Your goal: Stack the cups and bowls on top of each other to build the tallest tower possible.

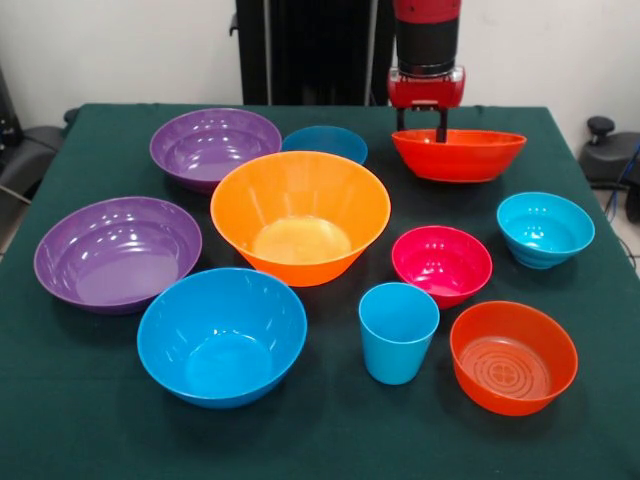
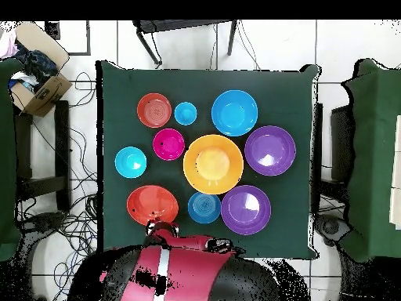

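The robot's gripper hangs at the far edge of the table, its two dark fingers straddling the back rim of a wide red-orange bowl; the fingers stand a little apart, and whether they have pinched the rim or merely bracket it cannot be told from the front view. In the overhead view the gripper shows at the rim of the bowl, beside the robot's base.

By the look of it, this is the opening step: no tower stands yet, and every piece sits alone on the green table. The large orange bowl, the likely base, sits at the centre. The next move appears to call for a firm pinch on the rim, a lift clear of the neighbours, and a carry to the orange bowl.

Counted outward from there: nine bowls and one cup. Two purple bowls lie on the left side of the front view, with a small blue bowl at the back and a big blue bowl in front. A magenta bowl, a cyan bowl and a second red-orange bowl fill the right. The light blue cup stands upright between the big blue bowl and that second red-orange bowl.
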